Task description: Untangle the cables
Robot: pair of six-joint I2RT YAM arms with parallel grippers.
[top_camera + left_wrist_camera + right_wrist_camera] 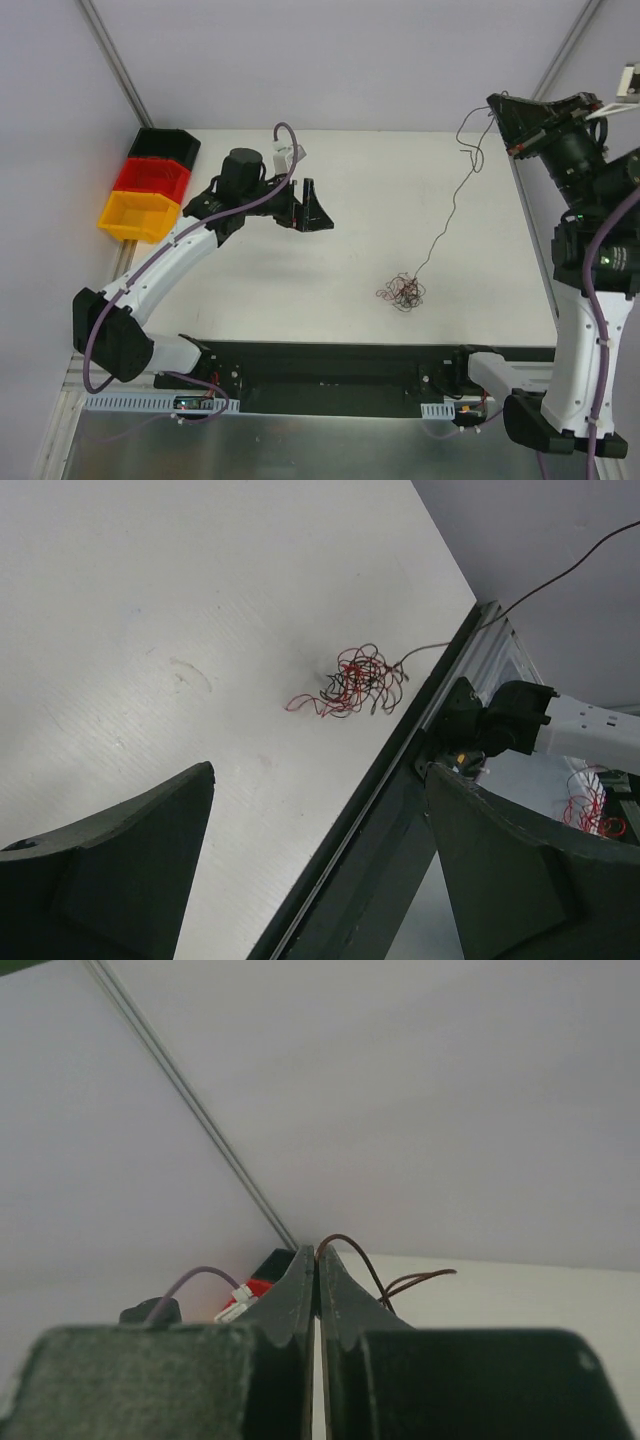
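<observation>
The small tangle of thin wires (pixel 402 292) mixes dark red, brown and black; one long thin wire strand (pixel 451 203) is brown. The flat matte tabletop (pixel 380 180) is plain white. A black plastic bin (pixel 165 146), a red plastic bin (pixel 152 180) and a yellow plastic bin (pixel 133 216) are each one solid colour. The left robot arm (pixel 170 255) and right robot arm (pixel 575 350) are white with black joints and thick purple cables (pixel 95 340).
</observation>
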